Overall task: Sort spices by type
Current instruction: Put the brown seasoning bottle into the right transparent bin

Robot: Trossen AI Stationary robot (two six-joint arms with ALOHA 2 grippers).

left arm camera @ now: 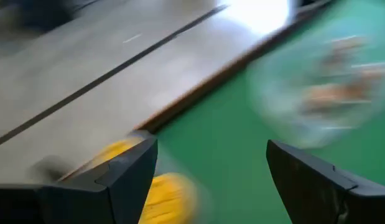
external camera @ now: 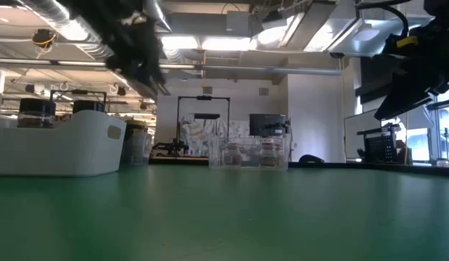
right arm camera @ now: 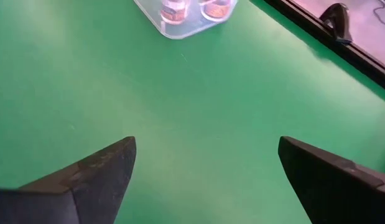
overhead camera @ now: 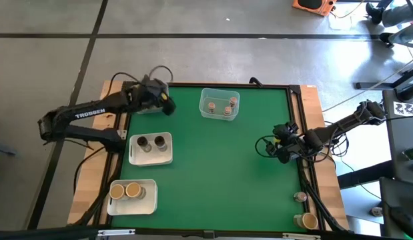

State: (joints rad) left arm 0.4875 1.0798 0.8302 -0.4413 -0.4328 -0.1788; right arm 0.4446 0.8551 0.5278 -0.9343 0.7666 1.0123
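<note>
My left gripper [overhead camera: 166, 105] hovers open over the table's far left corner, with nothing between its fingers [left arm camera: 211, 168]. Just below it, the blurred left wrist view shows yellow-lidded spice jars [left arm camera: 170, 193]. A clear tub [overhead camera: 219, 103] at the far middle holds jars with grey-pink lids [right arm camera: 174, 9]. One white tray [overhead camera: 151, 148] on the left holds two dark-lidded jars, and another white tray [overhead camera: 133, 197] at the near left holds two tan-lidded jars. My right gripper [overhead camera: 276, 148] waits open above the bare mat [right arm camera: 208, 162] at the right.
On the mat, at the near right corner, stand a small jar [overhead camera: 299, 197] and a tan-lidded jar [overhead camera: 308, 221]. Cables lie along the table's right edge [overhead camera: 313, 187]. The green mat's middle [overhead camera: 226, 173] has free room.
</note>
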